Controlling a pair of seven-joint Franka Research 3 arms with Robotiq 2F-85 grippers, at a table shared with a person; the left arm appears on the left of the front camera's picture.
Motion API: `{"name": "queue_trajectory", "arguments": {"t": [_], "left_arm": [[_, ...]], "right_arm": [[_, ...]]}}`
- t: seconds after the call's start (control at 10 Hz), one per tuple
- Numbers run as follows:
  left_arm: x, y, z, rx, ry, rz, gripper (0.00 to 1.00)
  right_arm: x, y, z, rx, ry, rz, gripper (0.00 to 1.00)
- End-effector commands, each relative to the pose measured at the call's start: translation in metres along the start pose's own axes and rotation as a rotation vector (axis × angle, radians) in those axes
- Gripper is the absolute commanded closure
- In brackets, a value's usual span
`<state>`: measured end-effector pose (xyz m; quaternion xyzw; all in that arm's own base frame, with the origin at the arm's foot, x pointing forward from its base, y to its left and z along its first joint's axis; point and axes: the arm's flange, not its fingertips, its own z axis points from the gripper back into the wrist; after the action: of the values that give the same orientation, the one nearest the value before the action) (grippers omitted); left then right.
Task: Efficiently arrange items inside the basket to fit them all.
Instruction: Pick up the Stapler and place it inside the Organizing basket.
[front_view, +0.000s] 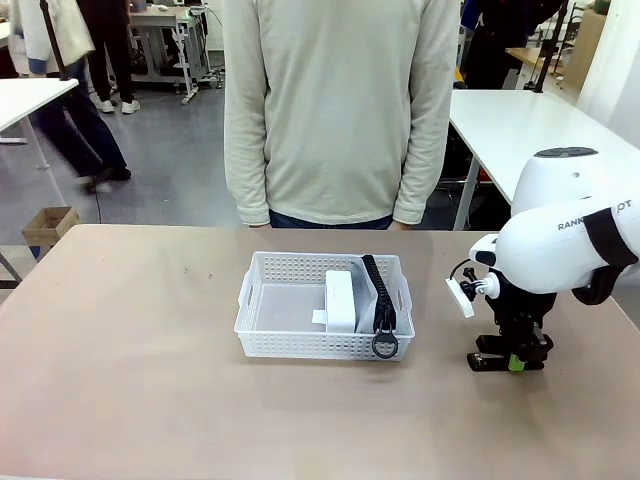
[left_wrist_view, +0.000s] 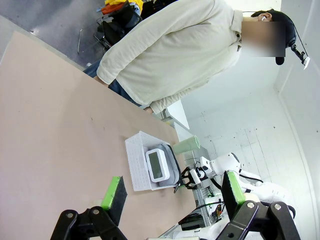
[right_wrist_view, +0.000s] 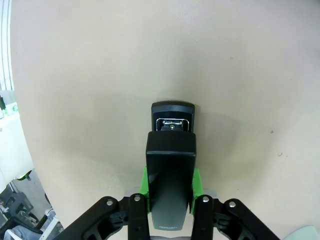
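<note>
**Right gripper clamps the stapler; left gripper hangs open**

In the front view the right gripper (front_view: 512, 360) sits at the lower right of the frame, low over the table (front_view: 130, 380) and well apart from the basket (front_view: 262, 330) in the middle; in the right wrist view its green pads (right_wrist_view: 144, 181) press both sides of the black stapler (right_wrist_view: 171, 155), jaws closed on it. The basket holds a white block (front_view: 340, 298) right of its middle; a pouch (front_view: 376, 290) stands on edge by the right wall, its ring pull (front_view: 386, 345) at the near rim. In the left wrist view the left gripper (left_wrist_view: 173, 190) is spread wide, holding nothing; a pale green cup (left_wrist_view: 187, 145) lies at the basket's upper right. A person (front_view: 335, 110) stands at the top of the front view.
</note>
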<state>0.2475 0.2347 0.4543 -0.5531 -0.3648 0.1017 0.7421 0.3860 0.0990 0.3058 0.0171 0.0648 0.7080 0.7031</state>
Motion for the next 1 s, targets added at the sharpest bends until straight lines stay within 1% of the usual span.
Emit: {"name": "queue_trajectory", "arguments": {"t": [0.0, 0.1, 0.2, 0.3, 0.4, 0.5, 0.6, 0.7, 0.8, 0.9], "left_arm": [[-0.002, 0.0, -0.002, -0.019, -0.011, -0.023, 0.0], [-0.002, 0.0, -0.002, -0.019, -0.011, -0.023, 0.0], [-0.002, 0.0, -0.002, -0.019, -0.011, -0.023, 0.0], [-0.002, 0.0, -0.002, -0.019, -0.011, -0.023, 0.0], [-0.002, 0.0, -0.002, -0.019, -0.011, -0.023, 0.0], [-0.002, 0.0, -0.002, -0.019, -0.011, -0.023, 0.0], [-0.002, 0.0, -0.002, -0.019, -0.011, -0.023, 0.0], [-0.002, 0.0, -0.002, -0.019, -0.011, -0.023, 0.0], [-0.002, 0.0, -0.002, -0.019, -0.011, -0.023, 0.0], [-0.002, 0.0, -0.002, -0.019, -0.011, -0.023, 0.0]], "right_arm": [[-0.01, 0.027, -0.011, -0.023, 0.012, -0.028, 1.0], [-0.012, 0.028, -0.006, -0.024, 0.002, -0.034, 1.0], [-0.014, 0.031, 0.008, -0.017, -0.01, -0.056, 1.0], [-0.018, 0.033, 0.033, -0.025, -0.021, -0.128, 1.0], [-0.021, 0.039, 0.068, -0.026, -0.062, -0.219, 1.0], [-0.021, 0.046, 0.104, -0.032, -0.064, -0.323, 1.0], [-0.019, 0.052, 0.137, -0.044, -0.064, -0.463, 1.0], [-0.022, 0.051, 0.149, -0.063, -0.1, -0.541, 1.0], [-0.031, 0.043, 0.145, -0.128, -0.132, -0.583, 1.0], [-0.028, 0.054, 0.136, -0.057, -0.085, -0.422, 0.83]]}}
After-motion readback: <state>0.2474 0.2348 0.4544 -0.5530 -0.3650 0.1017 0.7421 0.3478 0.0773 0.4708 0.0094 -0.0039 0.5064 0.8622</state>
